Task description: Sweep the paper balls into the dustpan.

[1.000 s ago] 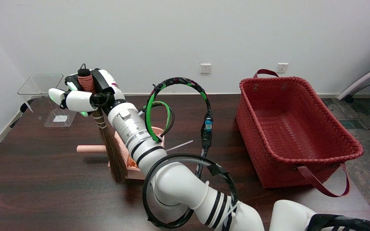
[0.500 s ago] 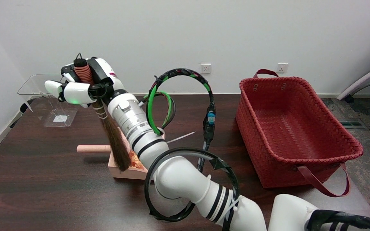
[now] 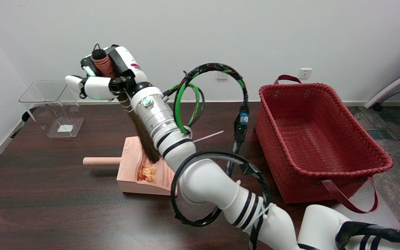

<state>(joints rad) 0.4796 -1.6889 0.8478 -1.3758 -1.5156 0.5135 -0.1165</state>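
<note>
In the upper left of the frame we see the right hand raised above the dark wooden table, its fingers wrapped around the ribbed orange grip of a small broom. The broom hangs down and to the right from the hand, tilted, and its dark bristles end over the back part of the dustpan; we cannot tell whether the bristle tips touch the pan or hang just above it.

The dustpan is a pale wooden scoop lying at centre left of the frame, its round handle pointing toward the left edge. Inside it, near the lower part of the scoop, sits a small heap of crumpled orange paper balls. The forearm of the right arm crosses in front of the pan's right side and hides that part of it.

The arm comes in from the lower right, with loops of black and green cable standing up around it. At the right of the frame a red woven basket with dark red handles stands on the table, well apart from the dustpan. In the far upper left a clear plastic container sits near the table's back corner. Two wall sockets show on the white wall behind.
</note>
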